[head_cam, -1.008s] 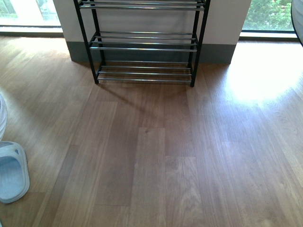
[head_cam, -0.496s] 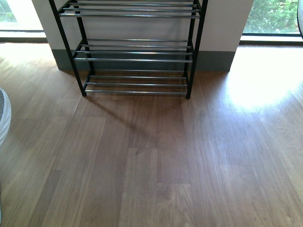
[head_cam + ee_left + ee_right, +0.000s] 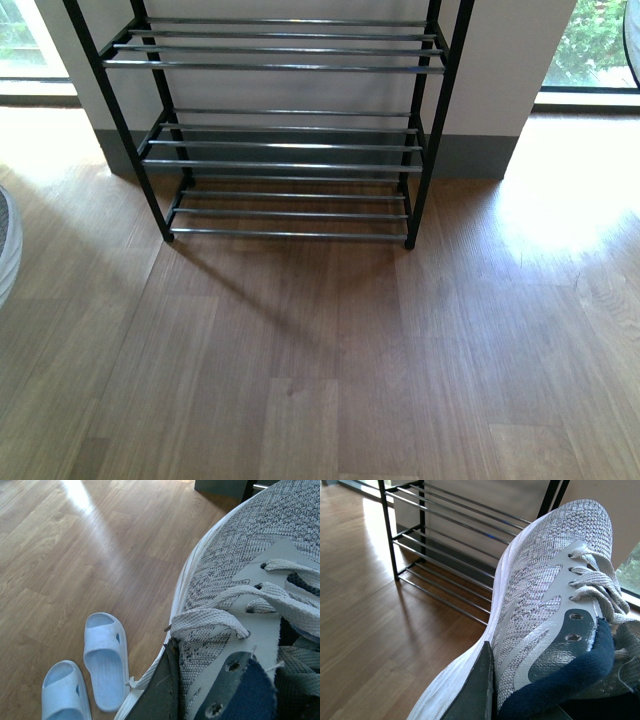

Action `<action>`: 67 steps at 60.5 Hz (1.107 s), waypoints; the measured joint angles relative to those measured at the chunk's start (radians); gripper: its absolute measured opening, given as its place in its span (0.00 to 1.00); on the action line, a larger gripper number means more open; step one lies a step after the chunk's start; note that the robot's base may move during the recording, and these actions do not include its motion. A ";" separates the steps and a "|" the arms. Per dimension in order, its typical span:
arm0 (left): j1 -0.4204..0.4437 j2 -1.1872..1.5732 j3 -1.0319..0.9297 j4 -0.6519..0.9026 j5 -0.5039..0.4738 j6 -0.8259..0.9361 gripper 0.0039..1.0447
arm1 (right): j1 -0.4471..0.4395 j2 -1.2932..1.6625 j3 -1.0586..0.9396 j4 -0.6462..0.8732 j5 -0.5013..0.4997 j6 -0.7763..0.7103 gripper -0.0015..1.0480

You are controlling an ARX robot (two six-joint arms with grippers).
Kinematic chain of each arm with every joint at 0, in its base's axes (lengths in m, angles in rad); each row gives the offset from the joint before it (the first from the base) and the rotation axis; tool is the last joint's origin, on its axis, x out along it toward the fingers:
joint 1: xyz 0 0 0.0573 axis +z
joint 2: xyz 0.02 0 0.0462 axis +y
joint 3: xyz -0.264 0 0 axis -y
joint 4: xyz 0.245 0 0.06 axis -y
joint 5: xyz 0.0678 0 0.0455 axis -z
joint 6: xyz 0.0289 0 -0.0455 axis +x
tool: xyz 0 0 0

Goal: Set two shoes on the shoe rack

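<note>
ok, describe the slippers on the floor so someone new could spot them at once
Start from the wooden floor in the left wrist view, beside the big grey sneaker close to the camera. The slippers lie there side by side on the boards. They are the only pale blue, laceless slip-ons with a broad band over the foot, unlike the knit, laced sneaker.

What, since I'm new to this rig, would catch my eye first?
A grey knit sneaker fills the left wrist view, its twin the right, each held close. Ahead in the front view stands the black shoe rack, its visible tiers bare; two pale blue slippers lie on the floor.
</note>
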 joint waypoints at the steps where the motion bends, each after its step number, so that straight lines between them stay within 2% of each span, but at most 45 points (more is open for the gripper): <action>1: 0.000 0.000 0.000 0.000 0.000 0.000 0.01 | 0.000 0.000 0.000 0.000 0.000 0.000 0.01; 67: 0.000 0.000 0.000 0.000 0.000 0.000 0.01 | 0.000 0.001 0.000 -0.001 0.000 0.001 0.01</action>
